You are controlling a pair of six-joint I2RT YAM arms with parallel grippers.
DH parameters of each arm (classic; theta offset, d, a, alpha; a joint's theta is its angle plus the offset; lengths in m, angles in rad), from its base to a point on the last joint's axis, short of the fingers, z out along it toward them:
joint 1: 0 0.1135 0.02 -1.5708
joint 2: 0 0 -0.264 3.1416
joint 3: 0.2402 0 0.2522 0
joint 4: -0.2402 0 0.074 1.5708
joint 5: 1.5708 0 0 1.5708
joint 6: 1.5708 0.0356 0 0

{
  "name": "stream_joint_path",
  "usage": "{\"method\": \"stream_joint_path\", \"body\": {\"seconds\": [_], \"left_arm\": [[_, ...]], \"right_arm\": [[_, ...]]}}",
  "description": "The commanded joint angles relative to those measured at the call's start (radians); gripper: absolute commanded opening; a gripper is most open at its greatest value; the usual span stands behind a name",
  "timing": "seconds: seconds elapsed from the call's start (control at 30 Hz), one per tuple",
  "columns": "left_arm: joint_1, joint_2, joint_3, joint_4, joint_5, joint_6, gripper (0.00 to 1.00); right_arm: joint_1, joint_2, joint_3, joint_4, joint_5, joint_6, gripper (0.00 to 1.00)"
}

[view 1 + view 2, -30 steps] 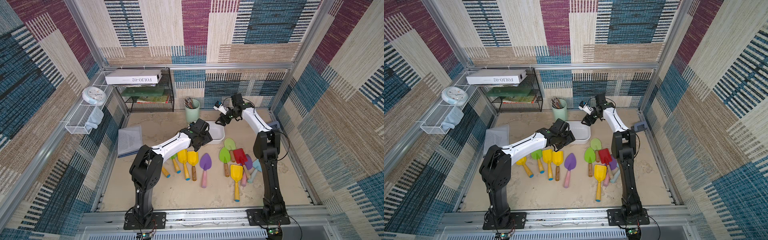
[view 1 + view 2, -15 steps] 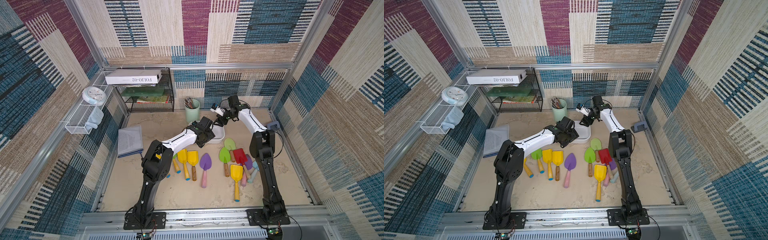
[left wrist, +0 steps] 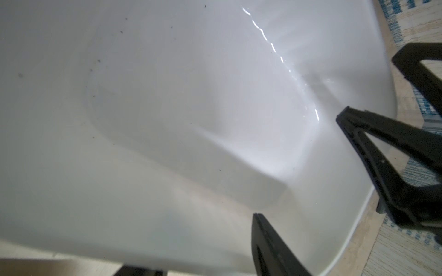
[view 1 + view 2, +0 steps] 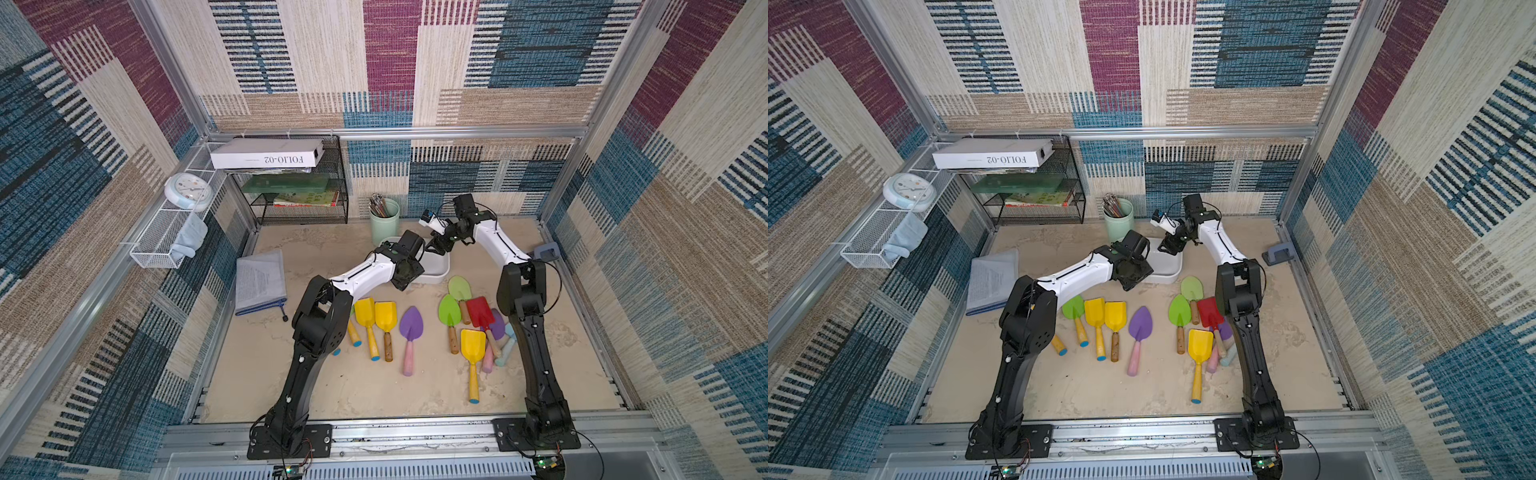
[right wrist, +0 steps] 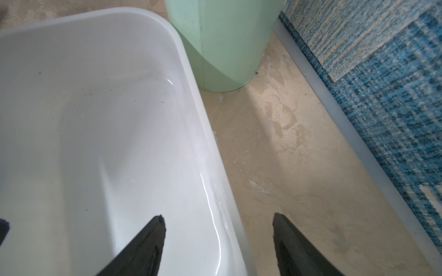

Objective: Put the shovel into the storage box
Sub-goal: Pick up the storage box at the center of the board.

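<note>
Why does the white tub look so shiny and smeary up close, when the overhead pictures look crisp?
Left wrist view: the storage box fills the frame, soft-focused, with a broken glare streak on its wall. Right wrist view: a thin curved glint inside its rim; the mint-green cup looks soft. Both top views: sharp, evenly lit.

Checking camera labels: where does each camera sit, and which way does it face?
Top views: stereo pair high at the front, looking down on box and shovels; left arm and right arm whole.
Left wrist: on left arm, looking into the box; shows left end effector, plus right end effector astride the rim.
Right wrist: on right arm, looking at box rim and cup; own fingers show.
Shared: all four see the box.
</note>
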Motion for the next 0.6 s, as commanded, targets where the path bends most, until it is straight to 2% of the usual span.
{"method": "stream_joint_path", "body": {"seconds": [0.0, 0.13, 0.43, 0.57], "left_arm": [[0.004, 0.019, 0.025, -0.034, -0.008, 0.006, 0.44], [0.007, 0.045, 0.06, -0.06, 0.001, 0.014, 0.25], [0.01, 0.036, 0.071, -0.097, 0.005, 0.037, 0.0], [0.013, 0.018, 0.079, -0.127, -0.013, 0.07, 0.0]], "right_arm": [[0.002, 0.015, 0.014, 0.012, 0.001, -0.01, 0.73], [0.004, 0.015, 0.013, 0.007, 0.001, -0.012, 0.7], [0.014, -0.031, -0.055, -0.004, 0.015, -0.002, 0.65], [0.025, -0.087, -0.127, -0.004, 0.044, 0.047, 0.61]]}}
